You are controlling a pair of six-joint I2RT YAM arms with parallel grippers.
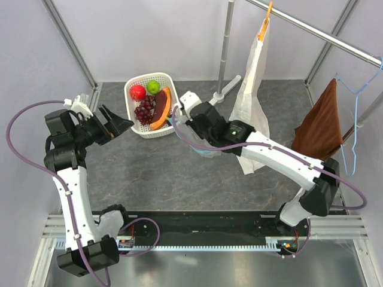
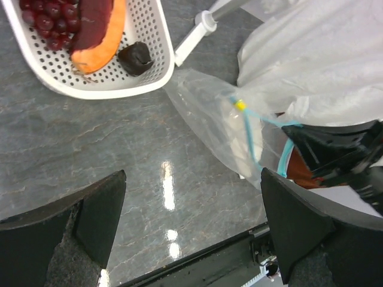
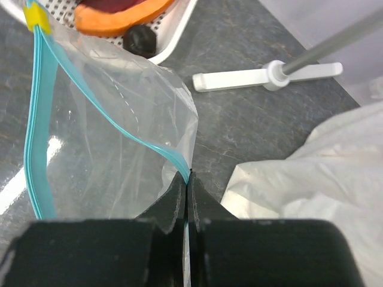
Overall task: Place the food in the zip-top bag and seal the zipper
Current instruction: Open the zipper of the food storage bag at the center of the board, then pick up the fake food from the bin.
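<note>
- The zip-top bag (image 1: pixel 202 148) hangs from the right gripper (image 3: pixel 187 182). It is just to the right of the white basket (image 1: pixel 131 106) and near the hanging white bag (image 1: pixel 254 78). Whether its lower end touches the grey table (image 1: pixel 149 173) cannot be told.
- The right gripper's jaws are pressed together on one lip of the bag's mouth. They pinch the teal zipper (image 3: pixel 134 139) at their tips.
- The zipper is unsealed. Its two teal strips part from a yellow tab (image 3: pixel 37 18) at one end; one runs down the left side and the other slants across to the pinch point.
- The left gripper (image 1: pixel 121 124) hovers above the table with its jaws spread wide and nothing between them. Its tips are just beside the basket's left wall.
- All the food lies in the basket.
- The red apple (image 1: pixel 138 92) and the green round fruit (image 1: pixel 154 86) sit side by side at the far end.
- The grape bunch (image 1: pixel 143 110) lies nearer than the apple.
- The papaya slice (image 1: pixel 161 107) runs along the right side, maroon face up.
- The small dark ball (image 2: pixel 135 57) rests by the papaya's near end, in the corner closest to the bag.
- The white foot of a metal pole (image 3: pixel 239 78) lies on the table between the basket and the white bag.
</note>
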